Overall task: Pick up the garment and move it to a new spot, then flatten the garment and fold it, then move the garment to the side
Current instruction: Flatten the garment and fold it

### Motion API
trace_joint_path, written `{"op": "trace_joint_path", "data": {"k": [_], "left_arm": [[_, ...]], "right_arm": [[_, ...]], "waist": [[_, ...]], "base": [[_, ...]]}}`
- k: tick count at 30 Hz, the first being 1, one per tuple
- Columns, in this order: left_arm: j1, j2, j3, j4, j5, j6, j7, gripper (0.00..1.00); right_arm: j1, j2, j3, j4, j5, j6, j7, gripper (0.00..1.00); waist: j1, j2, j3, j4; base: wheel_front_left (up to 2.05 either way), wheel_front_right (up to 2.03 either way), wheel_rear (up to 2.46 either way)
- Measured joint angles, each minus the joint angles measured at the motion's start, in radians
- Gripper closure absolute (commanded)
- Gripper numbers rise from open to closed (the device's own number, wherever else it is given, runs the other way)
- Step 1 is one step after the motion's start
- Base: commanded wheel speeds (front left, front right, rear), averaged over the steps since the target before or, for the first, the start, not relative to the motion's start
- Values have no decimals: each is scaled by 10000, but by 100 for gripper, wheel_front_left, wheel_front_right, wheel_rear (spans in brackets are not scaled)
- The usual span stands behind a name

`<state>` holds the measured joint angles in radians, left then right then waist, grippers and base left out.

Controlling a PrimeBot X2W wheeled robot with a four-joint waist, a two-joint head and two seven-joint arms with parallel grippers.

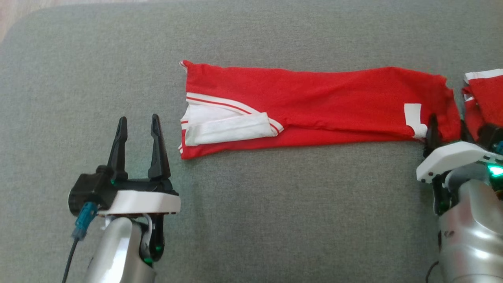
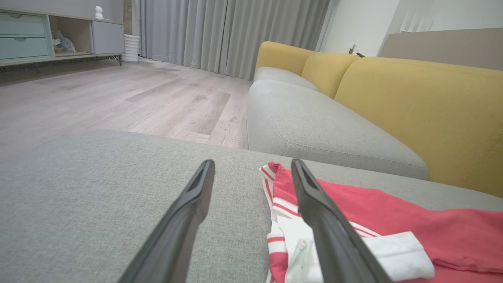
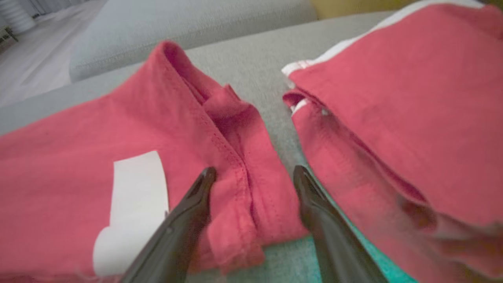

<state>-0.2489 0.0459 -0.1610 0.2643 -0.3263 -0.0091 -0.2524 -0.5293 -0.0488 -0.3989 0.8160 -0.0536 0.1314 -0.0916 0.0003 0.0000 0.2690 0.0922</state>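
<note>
The garment (image 1: 314,98) is a red piece with white trim, laid across the grey sofa cushion (image 1: 275,196) as one long flat band. In the head view it runs from about 9 o'clock to 3 o'clock. Its white-striped end (image 1: 228,127) is turned up at the 9 o'clock end, and a white patch (image 1: 412,114) sits near the 3 o'clock end. Just past that end, across a narrow strip of bare cushion, lies a second red and white piece (image 1: 485,98), apart from the first.

By the look of it, the garment has been placed, spread out and folded lengthways. I judge that the folds across its length are not yet made, and neither is the move to the side.

The right end effector (image 3: 254,169) is at the garment's 3 o'clock end with its jaws wide apart. The stitched hem edge lies between them, one finger (image 3: 184,220) over the cloth beside the white patch, the other finger (image 3: 326,220) over the cushion gap. It grips nothing, and I cannot tell whether the fingers press on the cloth.

The left end effector (image 1: 139,117) is at 7 o'clock from the striped end, equally wide open and empty. It is just beside the cloth's edge, above bare cushion.
</note>
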Motion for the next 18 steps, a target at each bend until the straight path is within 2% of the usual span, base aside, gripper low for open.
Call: {"op": "trace_joint_path", "data": {"k": [4,5,6,10,14,18], "left_arm": [[-12,-2,0,44,0,4,0,0],[-12,-2,4,58,2,4,0,0],[-13,-2,10,61,2,6,0,0],[-17,-4,67,84,31,15,0,0],[-17,-10,111,119,33,2,0,0],[-15,-12,128,134,31,2,0,0]], "right_arm": [[-427,-52,-169,750,-184,0,-58,0],[-559,-67,-163,955,-180,0,-88,46],[-680,-82,-151,1156,-180,0,-157,100],[-940,-69,23,1722,-169,0,-639,100],[-947,0,-182,1766,-466,0,-1064,100],[-944,-412,-614,1360,-535,0,-1114,100]], "waist": [[-2,0,67,44],[-2,0,69,29],[-2,0,68,4],[-2,0,-4,-168],[-2,0,-203,-419],[-2,0,-427,-577]], "base": [[0,0,0],[0,0,0],[0,0,0],[0,0,0],[0,0,0],[0,0,0]]}}
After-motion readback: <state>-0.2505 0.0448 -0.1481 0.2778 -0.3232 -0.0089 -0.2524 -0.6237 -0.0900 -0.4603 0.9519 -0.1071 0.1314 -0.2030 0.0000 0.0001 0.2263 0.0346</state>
